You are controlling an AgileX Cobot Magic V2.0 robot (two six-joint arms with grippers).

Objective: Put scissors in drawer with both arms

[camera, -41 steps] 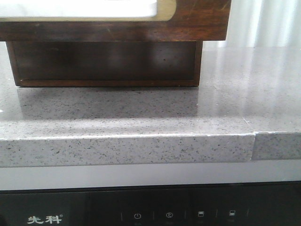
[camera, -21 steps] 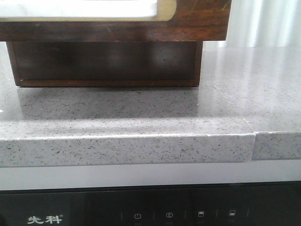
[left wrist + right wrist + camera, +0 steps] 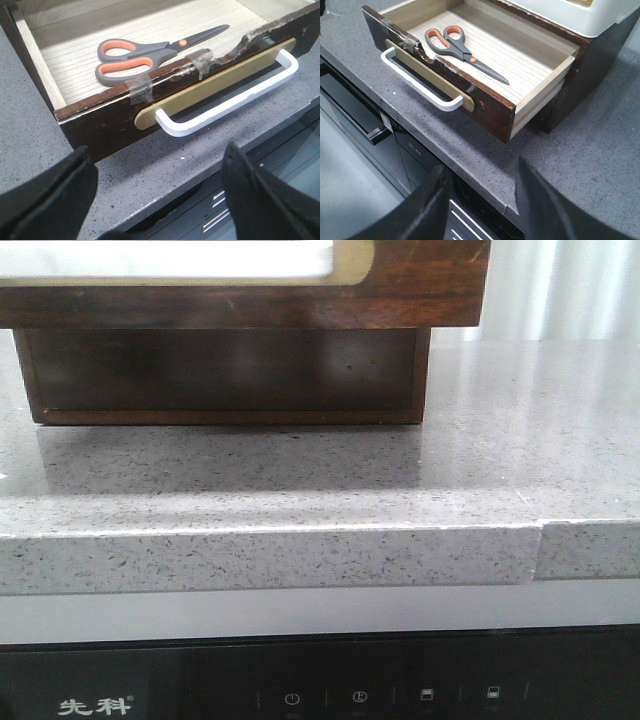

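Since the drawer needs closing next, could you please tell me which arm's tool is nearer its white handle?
Left, judging by the wrist views. The left tool is open, close in front of the white handle; the right tool is open, farther back, off the drawer's corner.

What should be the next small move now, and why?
Probably push the drawer shut: the scissors already lie flat inside, it is pulled out, and both tools are open and empty. The left tool faces the white handle, so it seems best placed.

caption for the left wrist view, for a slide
Scissors lying inside the open drawer, white handle facing the open left gripper.
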